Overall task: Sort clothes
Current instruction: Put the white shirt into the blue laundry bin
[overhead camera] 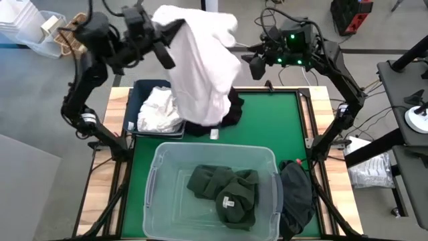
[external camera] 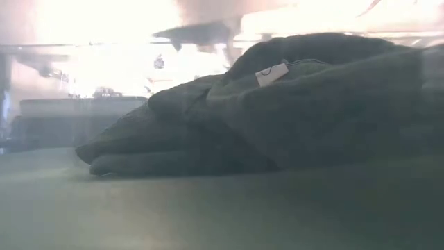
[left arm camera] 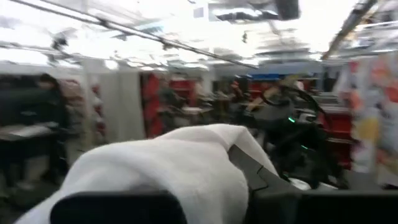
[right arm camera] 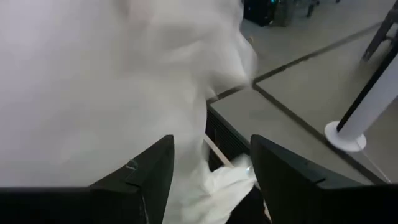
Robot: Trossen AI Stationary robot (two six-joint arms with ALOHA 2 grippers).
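A large white garment [overhead camera: 200, 60] hangs from my left gripper [overhead camera: 168, 32], which is raised over the table's far left and shut on it. Its lower end reaches a black garment [overhead camera: 232, 112] lying on the green mat. My right gripper [overhead camera: 253, 61] stands open at the garment's right side, and a hanging fold [right arm camera: 205, 124] shows between its fingers. More white clothes [overhead camera: 159, 112] lie in the navy bin [overhead camera: 137, 90]. Dark green clothes [overhead camera: 227, 191], one with a white tag [external camera: 270, 73], lie in the clear tub [overhead camera: 158, 161]. My left gripper holds the white garment by its upper part [left arm camera: 186, 155]. The cloth drapes over the fingers and hides the place of contact. The garment hangs slack below the gripper, and its lower end [overhead camera: 204, 122] rests on the black garment. My right gripper: I cannot tell whether its open fingers touch the fold.
A black garment [overhead camera: 297, 194] lies over the table's right edge beside the tub. The tub fills the near half of the mat, and the bin stands at the far left. White containers [overhead camera: 27, 27] stand on the floor beyond the far left corner.
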